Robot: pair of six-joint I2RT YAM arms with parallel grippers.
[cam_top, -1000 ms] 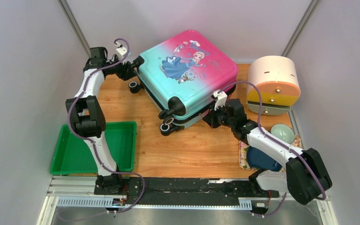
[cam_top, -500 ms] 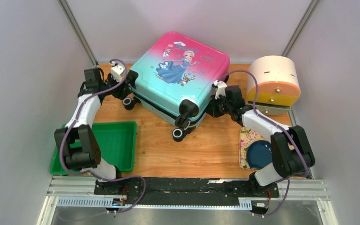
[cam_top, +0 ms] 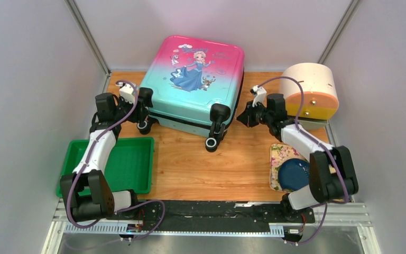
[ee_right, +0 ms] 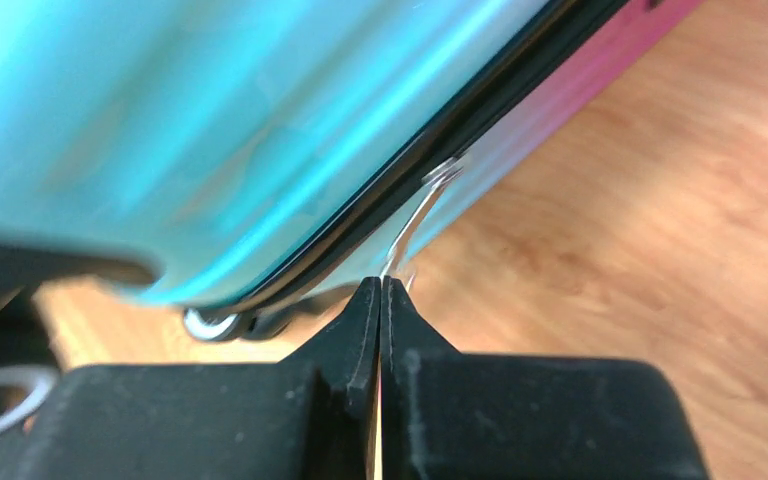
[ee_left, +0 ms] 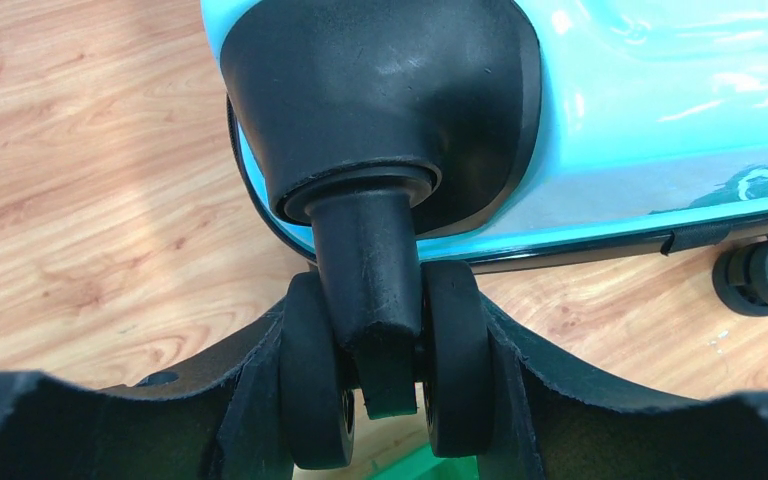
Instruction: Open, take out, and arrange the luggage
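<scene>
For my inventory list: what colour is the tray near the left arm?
Green tray; the top external view shows it best.

left fingers clamped wide apart, right fingers pinched tightly together

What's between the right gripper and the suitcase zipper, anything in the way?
Nothing visible. The right gripper is shut on the metal zipper pull at the luggage's side seam. The left gripper clamps a wheel.

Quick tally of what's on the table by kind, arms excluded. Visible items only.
luggage: 1
green tray: 1
cream-and-orange round container: 1
floral mat: 1
blue plate: 1
Total: 5. The right arm may hide more.
</scene>
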